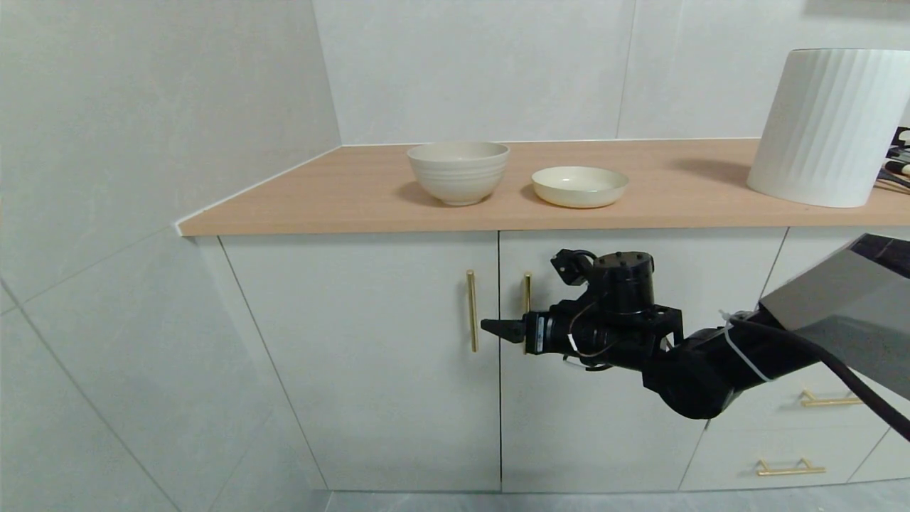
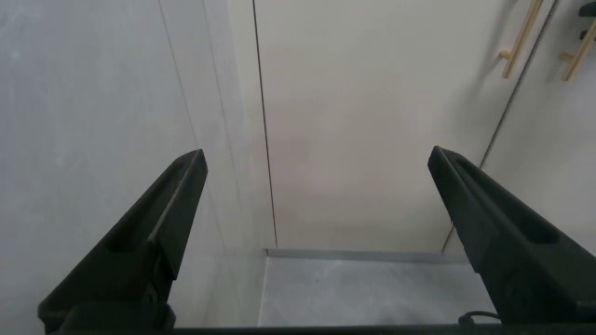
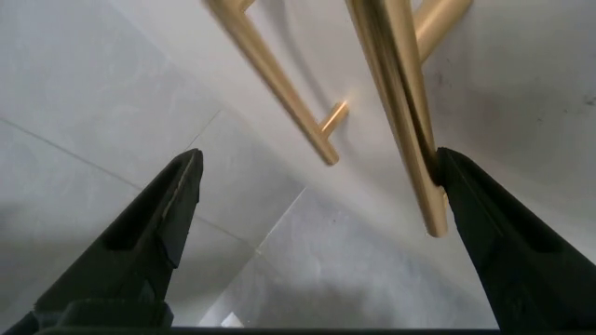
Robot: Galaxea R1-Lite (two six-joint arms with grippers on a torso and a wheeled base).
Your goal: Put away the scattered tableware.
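Note:
A cream bowl and a shallow cream dish stand side by side on the wooden countertop. Below them, my right gripper is held in front of the two cabinet doors, at the lower ends of their brass handles. In the right wrist view the right gripper is open, with both brass handles running between its fingers, one close to a finger. My left gripper is open and holds nothing, facing the left cabinet door low down.
A tall white ribbed container stands at the counter's right end. Drawers with brass pulls sit right of the doors. A tiled wall closes off the left side. Grey floor lies below the cabinet.

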